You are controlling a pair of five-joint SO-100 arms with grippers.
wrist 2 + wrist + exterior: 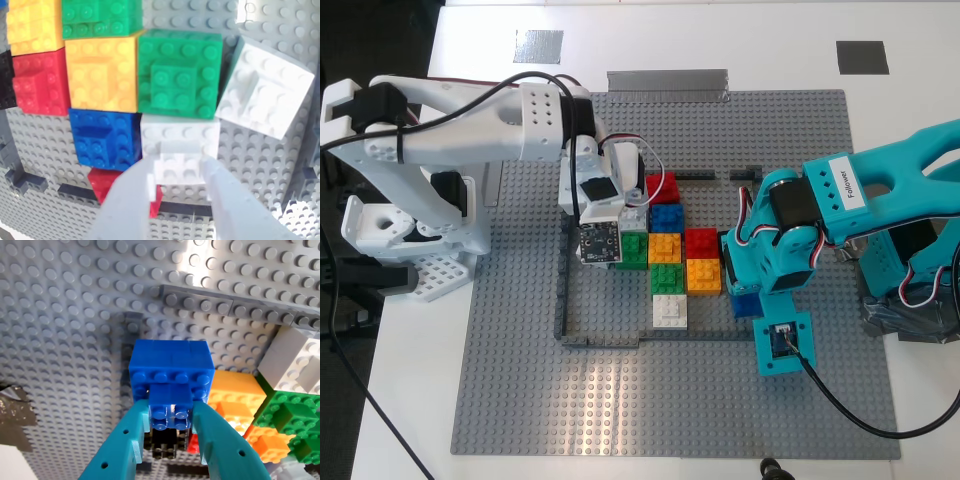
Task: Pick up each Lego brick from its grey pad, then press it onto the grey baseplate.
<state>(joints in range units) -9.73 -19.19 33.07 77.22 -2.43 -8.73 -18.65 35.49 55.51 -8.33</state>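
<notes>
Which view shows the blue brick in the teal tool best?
First wrist view: the blue brick is in the middle of the frame, clamped between the tool's fingers. In the exterior view the teal arm mostly hides it. The second wrist view misses it.

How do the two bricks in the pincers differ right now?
Colour: my first pincer grips a blue brick; my second pincer grips a white brick.
Neighbours: the blue brick has open baseplate on one side and an orange brick on the other; the white brick abuts a green brick and another blue brick.
Shared: both are pinched by a raised centre block.
</notes>
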